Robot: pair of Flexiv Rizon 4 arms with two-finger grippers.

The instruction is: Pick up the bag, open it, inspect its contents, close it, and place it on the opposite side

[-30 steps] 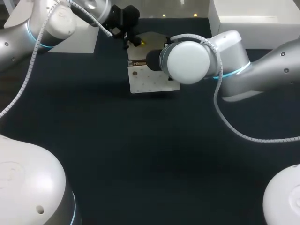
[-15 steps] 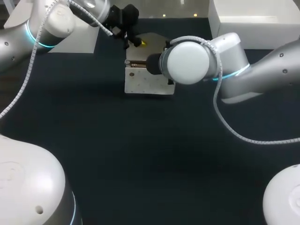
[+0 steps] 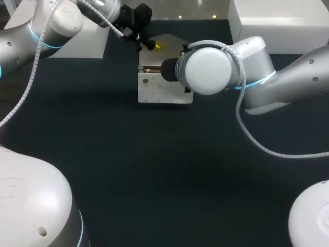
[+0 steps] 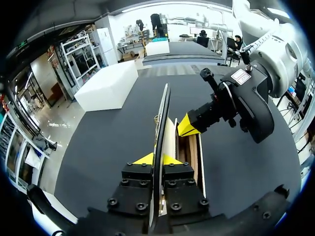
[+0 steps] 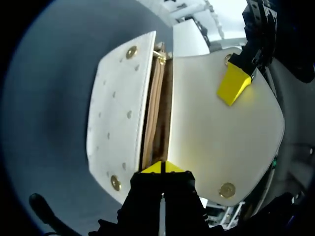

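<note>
A white bag point(image 3: 162, 90) with gold studs sits at the back middle of the dark table, its flap point(image 3: 167, 41) lifted open. My left gripper point(image 3: 150, 45) is shut on the flap's edge; in the left wrist view the flap point(image 4: 161, 113) runs edge-on between its yellow tips point(image 4: 157, 159). My right gripper point(image 5: 161, 168) is shut on the bag's side rim, beside the tan interior point(image 5: 158, 108), with the front panel point(image 5: 118, 108) on one side and the flap point(image 5: 221, 142) on the other. In the head view the right wrist point(image 3: 205, 69) hides that gripper.
A white box point(image 3: 277, 20) stands at the back right and a white block point(image 3: 82, 43) at the back left. The dark table point(image 3: 154, 170) stretches toward the front of the head view.
The bag has shifted slightly left and toward the front, and its front panel now sits squarer. Both grippers keep their hold.
</note>
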